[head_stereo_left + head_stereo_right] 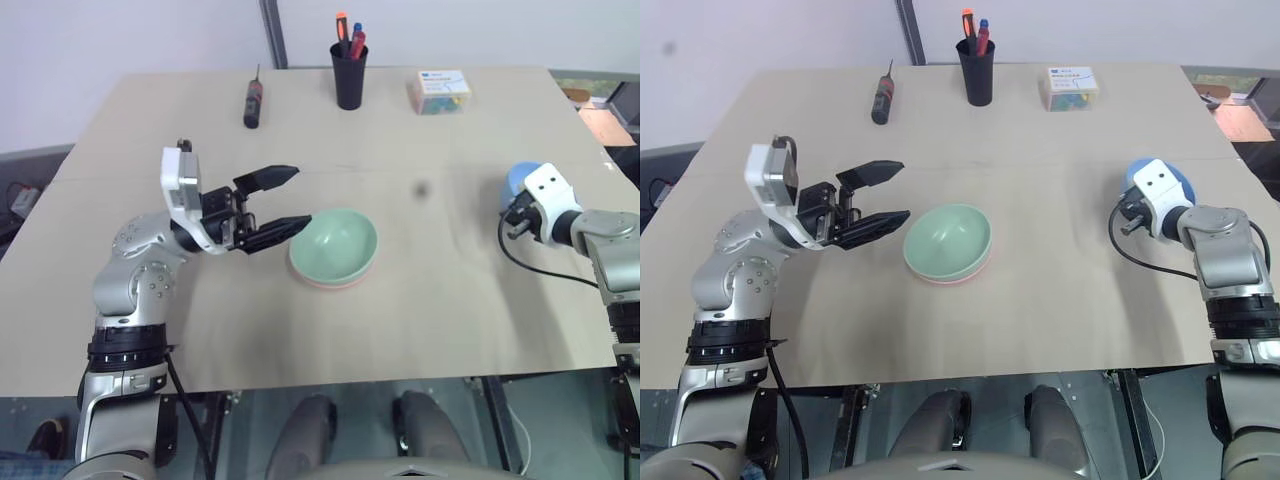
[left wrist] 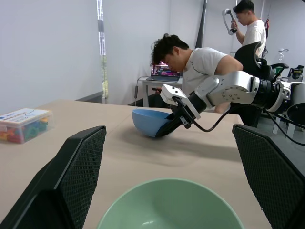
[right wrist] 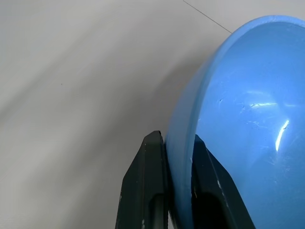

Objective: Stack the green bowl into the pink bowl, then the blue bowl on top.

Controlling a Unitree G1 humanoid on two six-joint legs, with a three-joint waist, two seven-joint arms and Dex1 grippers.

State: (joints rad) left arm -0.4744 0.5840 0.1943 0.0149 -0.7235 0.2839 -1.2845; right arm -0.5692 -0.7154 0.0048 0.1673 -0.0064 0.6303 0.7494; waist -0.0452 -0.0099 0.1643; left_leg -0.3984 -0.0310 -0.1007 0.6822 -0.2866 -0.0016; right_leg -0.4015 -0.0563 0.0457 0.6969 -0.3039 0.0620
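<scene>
The green bowl (image 1: 335, 243) sits nested in the pink bowl (image 1: 322, 283) near the middle of the table (image 1: 420, 320), so the first stacking step appears complete. The blue bowl (image 2: 151, 121) stands well apart, toward the table's right edge, and the step in hand is judged to be its pickup. The right gripper (image 3: 177, 157) has its jaws pressed onto the blue bowl's rim, one finger outside the wall and one inside, pinching the thin plastic between them. To do this step well, the lift should go straight up until the bowl clears the table, kept close to level, since a pinch on one edge lets a light bowl swing or slip; it should then be carried over the nested pair and lowered centred before release. The left gripper (image 1: 282, 204) hovers just beside the green bowl's rim, jaws spread wide and holding nothing; it would best draw back to leave the stack free for the incoming bowl.
</scene>
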